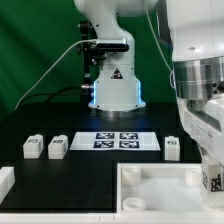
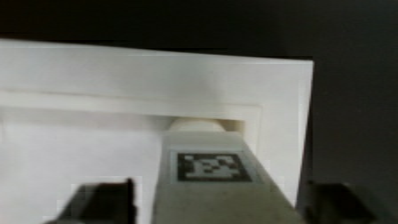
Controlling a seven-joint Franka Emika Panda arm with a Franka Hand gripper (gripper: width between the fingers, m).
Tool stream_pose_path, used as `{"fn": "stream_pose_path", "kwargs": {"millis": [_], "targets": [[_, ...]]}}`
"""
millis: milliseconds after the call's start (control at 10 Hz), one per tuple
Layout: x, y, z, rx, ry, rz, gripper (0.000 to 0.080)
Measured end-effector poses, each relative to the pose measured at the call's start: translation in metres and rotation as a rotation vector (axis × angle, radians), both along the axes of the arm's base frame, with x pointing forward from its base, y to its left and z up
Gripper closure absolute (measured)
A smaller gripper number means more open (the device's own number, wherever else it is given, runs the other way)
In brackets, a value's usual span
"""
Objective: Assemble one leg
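Note:
In the wrist view my gripper [image 2: 214, 203] is open around a white leg [image 2: 214, 150] with a black-and-white tag on its face. The dark fingers [image 2: 100, 203] stand on either side of it. The leg's far end sits at a recess by the raised rim in a corner of the white tabletop [image 2: 125, 90]. In the exterior view the gripper [image 1: 212, 172] hangs at the right edge over the tabletop [image 1: 150, 178], with the tagged leg [image 1: 213, 182] between its fingers. Three more legs stand on the black table: two on the left [image 1: 33, 146] [image 1: 57, 147] and one on the right [image 1: 172, 147].
The marker board [image 1: 120, 140] lies flat in front of the arm's base [image 1: 112, 95]. A white block [image 1: 5, 181] sits at the exterior view's left edge. A green backdrop stands behind.

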State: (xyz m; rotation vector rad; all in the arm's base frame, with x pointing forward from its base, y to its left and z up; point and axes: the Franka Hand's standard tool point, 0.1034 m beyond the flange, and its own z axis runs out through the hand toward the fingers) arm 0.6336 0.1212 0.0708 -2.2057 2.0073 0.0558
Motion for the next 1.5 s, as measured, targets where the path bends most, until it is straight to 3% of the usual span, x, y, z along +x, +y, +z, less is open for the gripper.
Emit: {"fn": "stream_pose_path", "kwargs": {"millis": [100, 300, 500, 800, 1000, 1100, 1200, 1300, 1500], "targets": [[0.0010, -0.0003, 0.0024, -0.010, -0.022, 0.131, 0.0209], [0.0013, -0.0012, 0.0023, -0.034, -0.059, 0.394, 0.0162], [0.0014, -0.0017, 0.0022, -0.047, -0.081, 0.546, 0.0153], [0.0039, -0.0027, 0.0060, -0.148, -0.114, 1.141, 0.0151], [0.0035, -0.0050, 0.0049, -0.155, -0.122, 1.215, 0.0151], [0.0034, -0.0049, 0.0048, -0.154, -0.118, 1.188, 0.0239], [0.0035, -0.0053, 0.0047, -0.154, -0.118, 1.188, 0.0421], [0.0033, -0.0055, 0.0046, -0.147, -0.109, 1.100, 0.0508], [0.0030, -0.0077, 0.0041, -0.131, -0.081, 0.858, 0.0508]]}}
